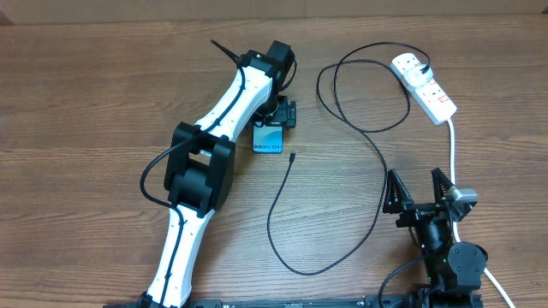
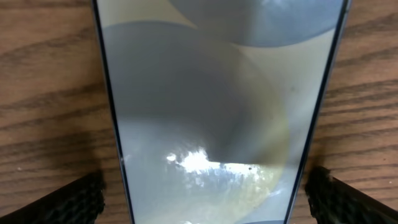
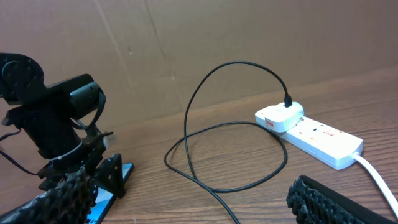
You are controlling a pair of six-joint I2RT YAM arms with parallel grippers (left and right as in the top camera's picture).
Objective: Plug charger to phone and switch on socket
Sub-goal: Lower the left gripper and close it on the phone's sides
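Both grippers stand wide and empty. Over the phone (image 1: 268, 139) at centre of the overhead view hangs the left gripper (image 1: 282, 115), its fingers (image 2: 68, 199) flanking the long edges, seemingly without touching. I would close squarely on those edges and leave the lower end free, since the connector tip (image 1: 292, 156) of the charger (image 1: 377, 150) lies just below-right of it. The right gripper (image 1: 416, 175) sits at lower right, beside the cable. The socket (image 1: 425, 85) (image 1: 409, 64) lies upper right, with the plug in it. Hidden or unclear: the phone's upper half, its port, and the state of the red switches.
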